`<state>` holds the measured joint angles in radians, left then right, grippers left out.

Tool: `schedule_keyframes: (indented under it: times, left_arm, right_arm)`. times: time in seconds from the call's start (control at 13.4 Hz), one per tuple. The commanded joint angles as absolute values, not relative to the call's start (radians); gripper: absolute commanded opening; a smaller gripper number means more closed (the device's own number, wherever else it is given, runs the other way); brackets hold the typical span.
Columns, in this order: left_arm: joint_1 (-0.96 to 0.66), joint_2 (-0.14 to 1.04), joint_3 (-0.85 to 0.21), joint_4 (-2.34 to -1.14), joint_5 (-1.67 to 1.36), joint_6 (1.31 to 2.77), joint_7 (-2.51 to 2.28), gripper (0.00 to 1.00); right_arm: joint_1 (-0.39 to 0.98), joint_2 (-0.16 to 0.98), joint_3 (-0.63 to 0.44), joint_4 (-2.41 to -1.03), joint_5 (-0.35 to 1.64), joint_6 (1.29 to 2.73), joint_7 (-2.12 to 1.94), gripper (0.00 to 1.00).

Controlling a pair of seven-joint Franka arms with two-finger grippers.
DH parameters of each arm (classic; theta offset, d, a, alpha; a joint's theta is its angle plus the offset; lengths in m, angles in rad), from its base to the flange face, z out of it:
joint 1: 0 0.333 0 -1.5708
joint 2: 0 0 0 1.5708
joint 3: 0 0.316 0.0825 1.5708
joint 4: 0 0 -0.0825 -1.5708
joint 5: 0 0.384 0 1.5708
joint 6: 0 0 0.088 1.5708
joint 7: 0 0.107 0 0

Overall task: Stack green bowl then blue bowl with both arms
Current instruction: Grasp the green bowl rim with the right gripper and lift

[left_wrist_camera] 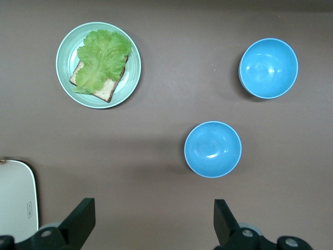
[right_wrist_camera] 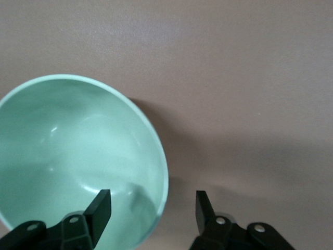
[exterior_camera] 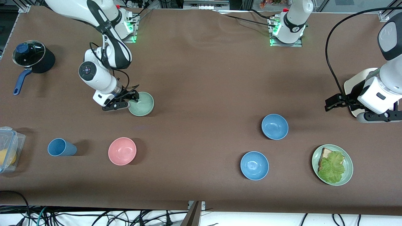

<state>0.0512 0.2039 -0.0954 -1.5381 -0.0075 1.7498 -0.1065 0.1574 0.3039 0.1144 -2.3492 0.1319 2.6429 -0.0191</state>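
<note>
The green bowl (exterior_camera: 142, 104) (right_wrist_camera: 78, 156) sits upright on the table toward the right arm's end. My right gripper (exterior_camera: 132, 101) (right_wrist_camera: 152, 202) is low at it and open. One finger is inside the bowl and the other outside, with the rim between them and a gap on each side. The blue bowl (exterior_camera: 274, 126) (left_wrist_camera: 213, 149), dull blue, rests on the table toward the left arm's end. My left gripper (exterior_camera: 342, 106) (left_wrist_camera: 153, 214) hangs open and empty above the table, beside a white board, and that arm waits.
A brighter blue bowl (exterior_camera: 254, 165) (left_wrist_camera: 268, 67) and a pale green plate (exterior_camera: 347, 175) (left_wrist_camera: 65, 47) of bread and lettuce lie nearer the front camera. A pink bowl (exterior_camera: 122, 151), blue cup (exterior_camera: 61, 147), clear box (exterior_camera: 9, 150), black pot (exterior_camera: 33, 56) and white board (exterior_camera: 355, 84) also stand around.
</note>
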Motion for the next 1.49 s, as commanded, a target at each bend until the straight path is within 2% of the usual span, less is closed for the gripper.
schedule_keyframes:
  times: [0.0,0.15,0.3,0.52,0.75,0.89,1.12,1.42]
  left_arm:
    - [0.043,0.218,-0.1,-1.522,0.006,1.767,-0.117,1.0]
    - [0.046,0.216,-0.097,-1.519,-0.003,1.77,-0.117,1.0]
    - [0.046,0.219,-0.097,-1.52,0.002,1.787,-0.117,1.0]
    - [0.046,0.216,-0.098,-1.529,0.005,1.779,-0.118,1.0]
    - [0.046,0.206,-0.098,-1.522,0.009,1.74,-0.118,1.0]
    - [0.046,0.209,-0.097,-1.522,0.009,1.741,-0.118,1.0]
    - [0.046,0.207,-0.098,-1.522,0.009,1.736,-0.12,1.0]
    - [0.046,0.209,-0.098,-1.525,0.009,1.738,-0.12,1.0]
  right_arm:
    - [0.16,0.307,0.12,-2.35,0.152,2.661,-0.023,0.35]
    - [0.16,0.305,0.12,-2.339,0.179,2.649,-0.025,0.0]
    - [0.158,0.304,0.118,-2.291,0.199,2.596,-0.034,0.0]
    - [0.163,0.307,0.118,-2.133,0.198,2.375,0.065,0.0]
    - [0.242,0.345,0.12,-1.95,0.198,2.203,0.252,0.0]
    - [0.34,0.383,0.12,-1.873,0.193,2.194,0.415,0.0]
    - [0.49,0.512,0.117,-1.713,0.178,2.197,0.7,0.0]
    - [0.59,0.641,0.115,-1.58,0.12,2.213,0.957,0.0]
